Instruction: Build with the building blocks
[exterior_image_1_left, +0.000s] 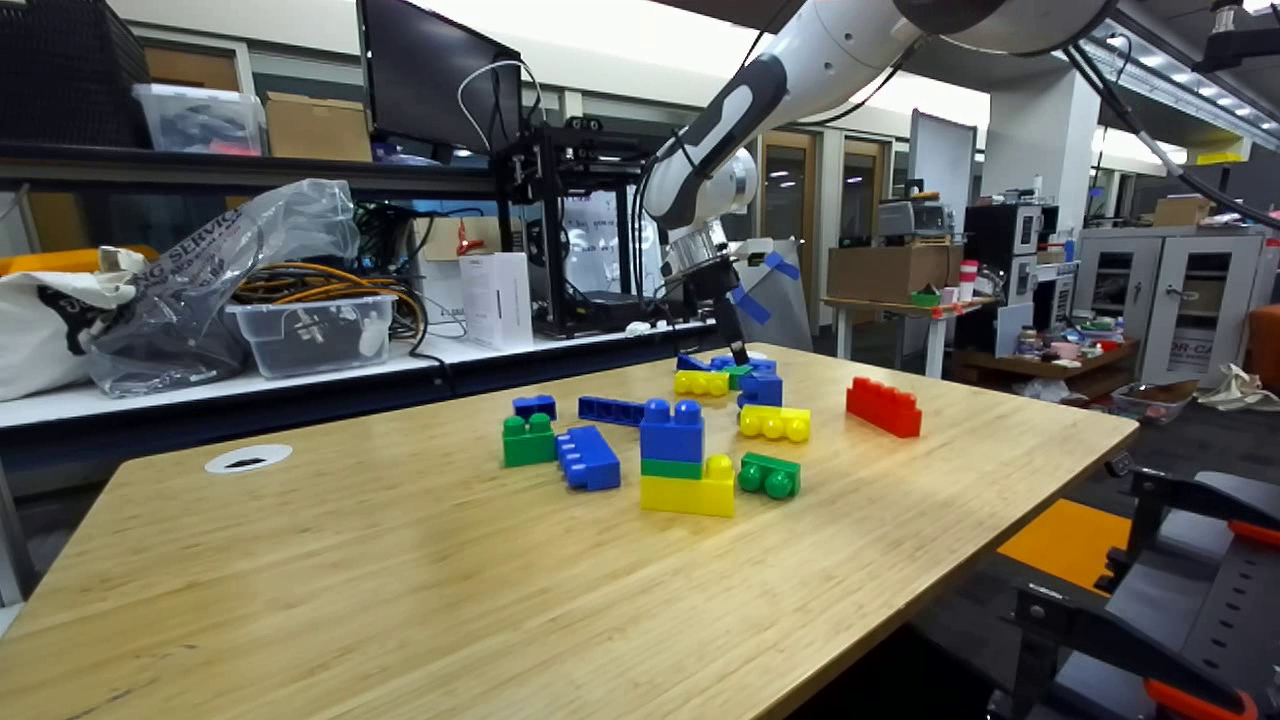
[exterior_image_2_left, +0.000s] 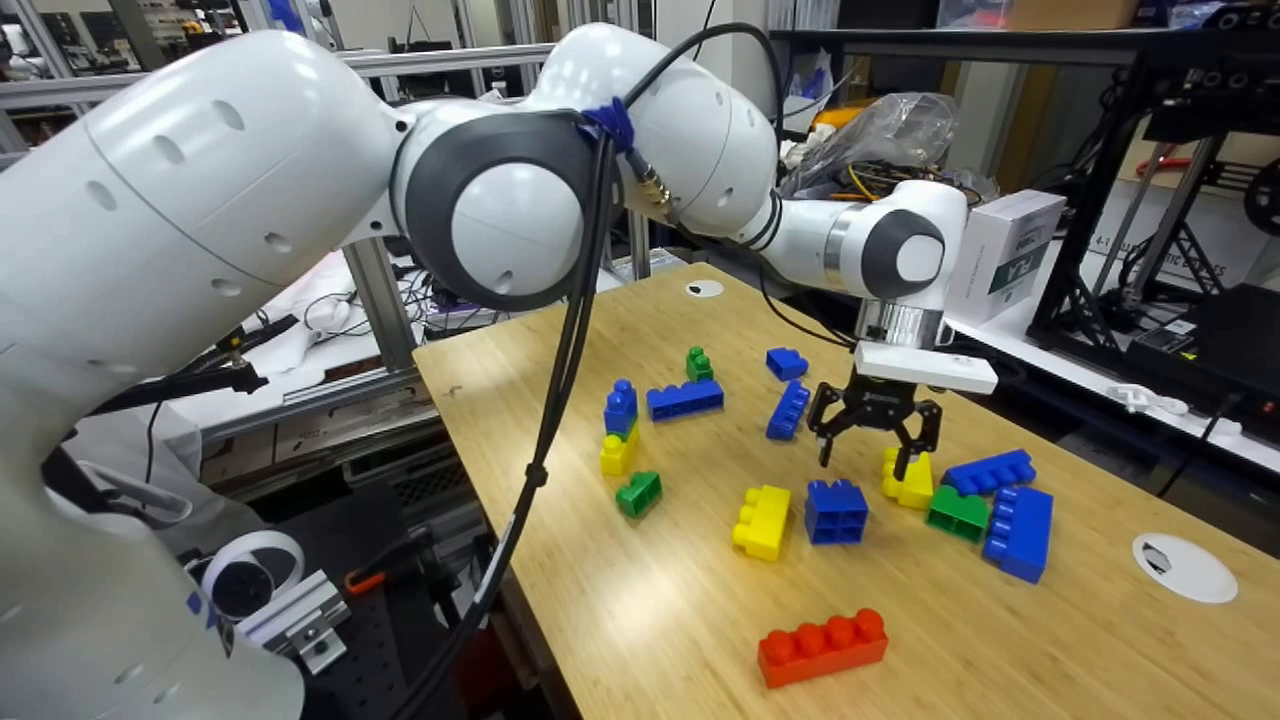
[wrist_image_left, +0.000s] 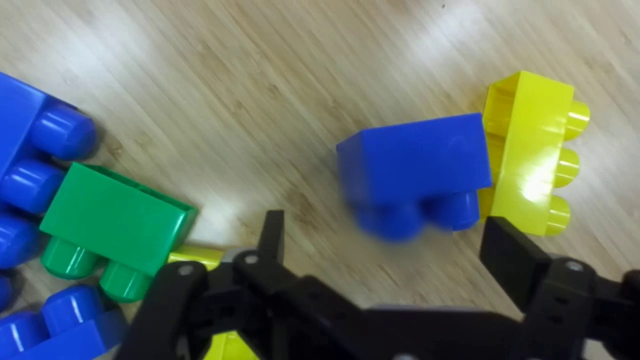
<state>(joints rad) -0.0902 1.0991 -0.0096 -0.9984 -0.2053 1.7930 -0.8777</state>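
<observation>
My gripper (exterior_image_2_left: 862, 464) is open and empty above the table, pointing down; it also shows in the wrist view (wrist_image_left: 386, 225). A short blue brick (wrist_image_left: 425, 155) lies on its side just ahead of and between the fingertips in the wrist view; it also shows in an exterior view (exterior_image_2_left: 836, 512). A yellow brick (wrist_image_left: 535, 155) lies close beside it. A green brick (wrist_image_left: 117, 215) and a second yellow brick (exterior_image_2_left: 908, 482), partly hidden by the gripper in the wrist view, lie on the other side. A stack stands upright: yellow brick (exterior_image_1_left: 688, 496), thin green layer (exterior_image_1_left: 670, 468), blue brick (exterior_image_1_left: 672, 440) on top.
A red brick (exterior_image_2_left: 823, 648) lies apart from the others. Blue bricks (exterior_image_2_left: 1020, 530) crowd beside the green one. More blue (exterior_image_2_left: 685, 400) and green (exterior_image_2_left: 638, 493) bricks lie around the stack. A shelf with a box (exterior_image_1_left: 497, 300) and a printer borders the wooden table (exterior_image_1_left: 450, 570).
</observation>
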